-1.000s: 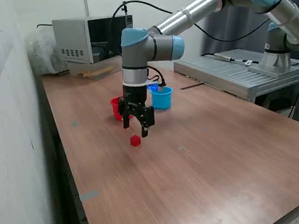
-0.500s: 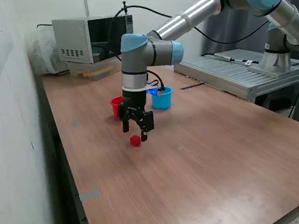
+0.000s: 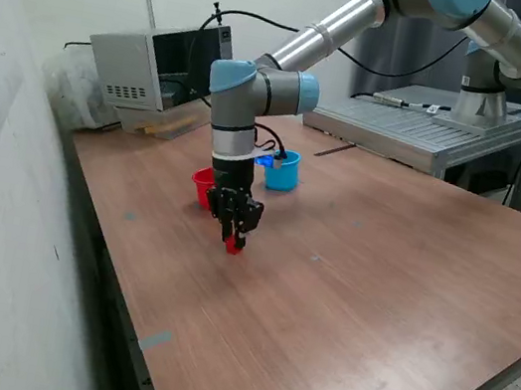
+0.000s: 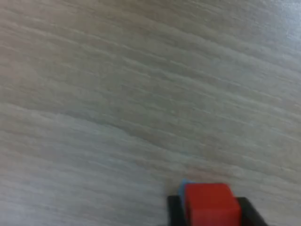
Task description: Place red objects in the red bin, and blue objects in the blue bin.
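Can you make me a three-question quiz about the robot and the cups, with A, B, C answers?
1. Where is the red cube?
A. inside the blue cup
B. on the table between the gripper's fingers
C. on the grey box

2. How many cups are on the table?
A. one
B. two
C. four

3. What is the gripper doing?
A. closing on the red cube
B. hanging high over the blue cup
C. gripping the red cup

Answers: 1 B, the cube sits low on the wood between the dark fingers. 2 B, one red cup and one blue cup. 3 A, the wrist view shows the cube flanked by the fingers.
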`<control>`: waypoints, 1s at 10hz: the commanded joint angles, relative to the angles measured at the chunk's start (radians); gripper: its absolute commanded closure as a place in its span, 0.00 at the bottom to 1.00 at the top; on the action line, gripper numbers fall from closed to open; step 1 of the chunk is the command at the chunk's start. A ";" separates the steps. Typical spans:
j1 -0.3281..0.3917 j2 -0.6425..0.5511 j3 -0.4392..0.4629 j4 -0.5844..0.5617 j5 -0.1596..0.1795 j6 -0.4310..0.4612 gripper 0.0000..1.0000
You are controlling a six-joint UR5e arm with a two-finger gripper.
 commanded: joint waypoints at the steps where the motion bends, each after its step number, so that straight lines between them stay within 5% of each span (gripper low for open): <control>1: 0.000 -0.001 -0.002 0.002 -0.002 0.000 1.00; 7: 0.005 -0.196 0.068 0.034 -0.003 0.012 1.00; 10: -0.064 -0.274 0.144 0.080 -0.014 0.011 1.00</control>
